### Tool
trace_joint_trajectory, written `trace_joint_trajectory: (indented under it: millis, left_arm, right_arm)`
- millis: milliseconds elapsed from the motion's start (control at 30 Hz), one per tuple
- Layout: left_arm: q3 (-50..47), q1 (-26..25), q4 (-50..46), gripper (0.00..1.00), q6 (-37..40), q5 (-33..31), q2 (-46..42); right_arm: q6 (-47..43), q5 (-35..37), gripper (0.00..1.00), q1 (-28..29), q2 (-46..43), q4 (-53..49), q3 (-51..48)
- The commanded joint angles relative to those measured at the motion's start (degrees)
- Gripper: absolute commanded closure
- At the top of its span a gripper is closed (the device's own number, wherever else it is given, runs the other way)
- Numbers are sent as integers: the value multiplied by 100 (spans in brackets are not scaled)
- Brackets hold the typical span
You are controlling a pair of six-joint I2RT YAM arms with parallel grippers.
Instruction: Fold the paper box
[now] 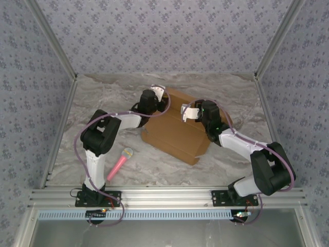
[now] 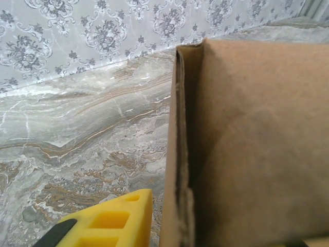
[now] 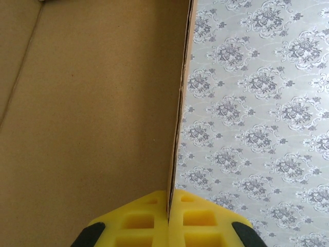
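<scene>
Two grippers, one paper box [image 1: 177,131]: my right gripper [image 3: 168,222] pinches its wall edge; my left gripper [image 1: 154,96], jaw gap unclear.

One paper box [image 1: 175,135], one pink microphone [image 1: 120,163], one left end effector [image 1: 154,99] and one right end effector [image 1: 191,111].

Top cam: above+behind me, looks down on whole table [image 1: 113,90]. All 3 share the paper box [image 1: 175,133]; wrist cams v close on it, L low over table, R along a panel edge.
</scene>
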Motion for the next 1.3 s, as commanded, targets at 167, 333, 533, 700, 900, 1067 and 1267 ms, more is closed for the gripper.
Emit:
trace_joint_trajectory:
  millis: [167, 333, 533, 700, 900, 1067, 1267]
  left_arm:
    - [359, -129, -199, 82, -27, -1542, 126]
    - [481, -264, -366, 86, 36, -2320, 174]
    - [602, -348, -530, 86, 67, -2676, 223]
    - [210, -288, -28, 82, 180, -1873, 23]
    - [-33, 30, -199, 64, -93, -573, -254]
    - [-155, 34, -448, 56, -19, -241, -356]
    - [-132, 52, -705, 47, -48, -330, -304]
  right_arm:
    - [48, -265, 100, -22, 17, -608, 138]
    - [136, -309, 100, -54, 13, -703, 182]
    - [227, -334, 100, -73, 24, -825, 228]
    - [317, -331, 100, -128, 27, -997, 308]
    - [363, -345, 100, -158, 27, -1115, 369]
    - [404, -373, 100, -174, 49, -1123, 402]
    - [423, -380, 100, -178, 61, -1148, 413]
